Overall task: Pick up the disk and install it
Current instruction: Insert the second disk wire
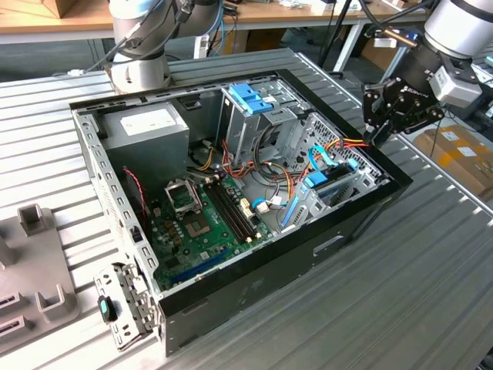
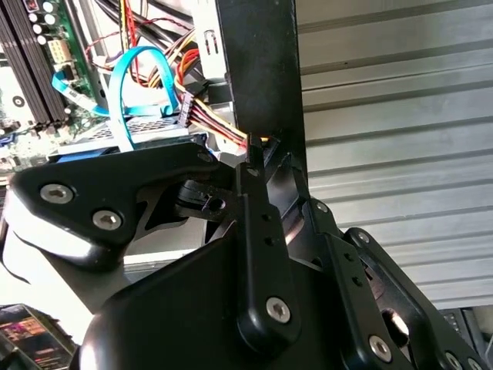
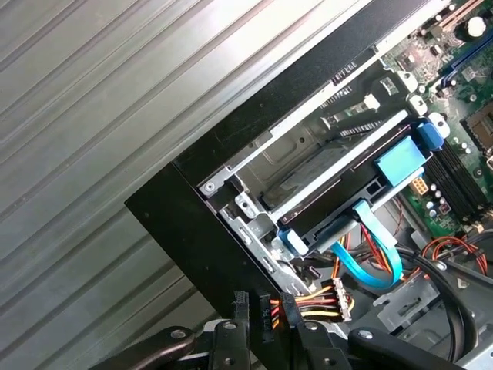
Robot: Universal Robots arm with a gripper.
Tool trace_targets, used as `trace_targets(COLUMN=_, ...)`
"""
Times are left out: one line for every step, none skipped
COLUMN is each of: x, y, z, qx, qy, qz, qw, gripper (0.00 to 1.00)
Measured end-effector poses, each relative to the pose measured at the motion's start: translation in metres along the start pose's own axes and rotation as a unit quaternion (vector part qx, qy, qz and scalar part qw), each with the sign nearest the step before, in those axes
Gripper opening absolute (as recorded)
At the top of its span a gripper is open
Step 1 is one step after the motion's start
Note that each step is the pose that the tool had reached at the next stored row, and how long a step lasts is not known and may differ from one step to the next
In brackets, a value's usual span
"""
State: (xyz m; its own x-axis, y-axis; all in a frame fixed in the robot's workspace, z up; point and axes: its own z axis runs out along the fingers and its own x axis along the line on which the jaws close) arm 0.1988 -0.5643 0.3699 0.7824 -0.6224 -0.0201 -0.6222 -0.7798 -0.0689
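Your gripper [image 1: 383,131] hovers at the case [image 1: 347,223] rim by the seated disk [image 3: 339,181] — jaws partly open — so keep clear of cables [image 3: 312,301].

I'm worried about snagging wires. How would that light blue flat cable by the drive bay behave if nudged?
The blue flat cable probably flexes easily: it already curves in a loop. It would likely spring back, and, plugged in by the disk, tug rather than slide away.

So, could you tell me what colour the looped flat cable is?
Light blue flat cable, clearest in the first wrist view.

Bright, even light throughout — glare streaks the ribbed table [image 3: 92,116], and nearby black arm parts look sharp.
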Motion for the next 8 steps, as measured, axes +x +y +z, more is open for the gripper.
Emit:
trace_targets(x=0.0000, y=0.0000, z=0.0000, qx=0.0006, qy=0.0008, qz=-0.001, qw=1.00000, gripper=0.30)
trace_targets(x=0.0001, y=0.0000, z=0.0000, qx=0.0008, qy=0.0012, qz=-0.002, qw=1.00000, gripper=0.30)
trace_targets(x=0.0000, y=0.0000, z=0.0000, qx=0.0008, qy=0.0012, qz=-0.002, qw=1.00000, gripper=0.30)
trace_targets(x=0.0000, y=0.0000, z=0.0000, qx=0.0009, qy=0.0012, qz=-0.002, qw=1.00000, gripper=0.30)
trace_targets(x=0.0000, y=0.0000, z=0.0000, qx=0.0009, qy=0.0012, qz=-0.002, qw=1.00000, gripper=0.30)
trace_targets(x=0.0000, y=0.0000, z=0.0000, qx=0.0009, qy=0.0012, qz=-0.002, qw=1.00000, gripper=0.30)
trace_targets(x=0.0000, y=0.0000, z=0.0001, qx=0.0009, qy=0.0011, qz=-0.002, qw=1.00000, gripper=0.30)
trace_targets(x=0.0000, y=0.0000, z=0.0003, qx=0.0009, qy=0.0011, qz=-0.002, qw=1.00000, gripper=0.30)
